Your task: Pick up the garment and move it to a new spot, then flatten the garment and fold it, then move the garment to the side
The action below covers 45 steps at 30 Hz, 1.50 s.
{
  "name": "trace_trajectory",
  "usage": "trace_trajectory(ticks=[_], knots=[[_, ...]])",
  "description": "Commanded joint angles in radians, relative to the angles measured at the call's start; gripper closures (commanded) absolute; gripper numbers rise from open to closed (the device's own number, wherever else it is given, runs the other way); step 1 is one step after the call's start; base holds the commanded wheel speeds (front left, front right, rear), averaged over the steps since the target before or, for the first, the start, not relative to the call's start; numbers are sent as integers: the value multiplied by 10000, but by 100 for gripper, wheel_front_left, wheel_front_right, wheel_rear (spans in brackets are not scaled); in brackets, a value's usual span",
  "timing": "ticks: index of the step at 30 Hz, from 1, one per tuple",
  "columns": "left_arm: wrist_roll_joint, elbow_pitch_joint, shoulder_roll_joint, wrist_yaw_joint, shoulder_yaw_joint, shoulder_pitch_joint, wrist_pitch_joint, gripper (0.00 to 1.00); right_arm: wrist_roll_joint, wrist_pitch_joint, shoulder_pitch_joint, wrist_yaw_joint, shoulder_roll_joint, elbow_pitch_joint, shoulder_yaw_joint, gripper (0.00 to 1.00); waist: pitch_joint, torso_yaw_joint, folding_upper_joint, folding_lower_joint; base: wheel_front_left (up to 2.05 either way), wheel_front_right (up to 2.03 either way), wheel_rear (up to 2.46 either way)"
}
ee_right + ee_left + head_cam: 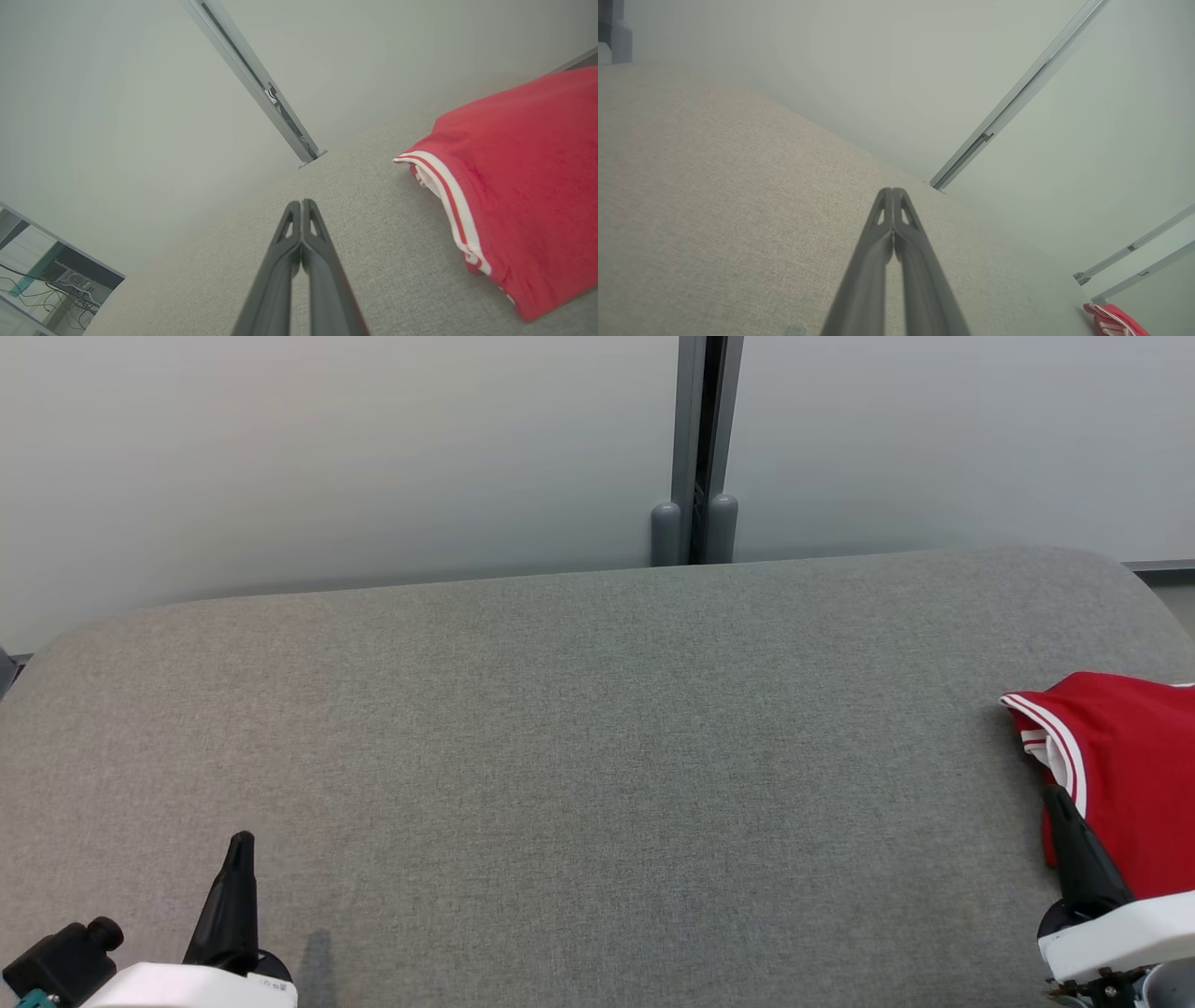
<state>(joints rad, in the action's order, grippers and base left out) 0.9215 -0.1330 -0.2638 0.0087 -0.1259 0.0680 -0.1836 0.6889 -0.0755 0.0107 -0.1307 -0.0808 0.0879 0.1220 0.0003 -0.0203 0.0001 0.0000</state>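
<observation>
The left gripper (241, 842) at near left and the right gripper (1053, 793) at near right have their fingers pressed together, holding nothing. The garment (1134, 765) lies on the cushion (597, 747) at far right, just beside the right gripper.

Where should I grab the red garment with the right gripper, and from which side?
Take the white-striped edge of the red garment: it sits slightly lifted and faces the bare grey surface. Open the right gripper, now shut, and come in low from that open side, likely pinching the trim.
</observation>
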Motion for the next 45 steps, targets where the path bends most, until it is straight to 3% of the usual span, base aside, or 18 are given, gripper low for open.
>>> trace_trajectory(ticks=[1, 21, 45], knots=[[264, 50, -35, -92, 56, -366, 40, 100, 345, -103, -285, 0, -69, -14, 120, 100, 0, 3, -1, 0, 0, 0, 0], [2405, -475, 624, -501, 18, -1027, 273, 100, 2985, -803, -785, -1, -40, 675, 785, 100, 5, 48, -1, 0, 0, 0, 0], [4298, -915, 1212, -865, -16, -1591, 492, 100, 5311, -1440, -1186, -1, 4, 1301, 1383, 100, 10, 97, -1, 0, 0, 0, 0]])
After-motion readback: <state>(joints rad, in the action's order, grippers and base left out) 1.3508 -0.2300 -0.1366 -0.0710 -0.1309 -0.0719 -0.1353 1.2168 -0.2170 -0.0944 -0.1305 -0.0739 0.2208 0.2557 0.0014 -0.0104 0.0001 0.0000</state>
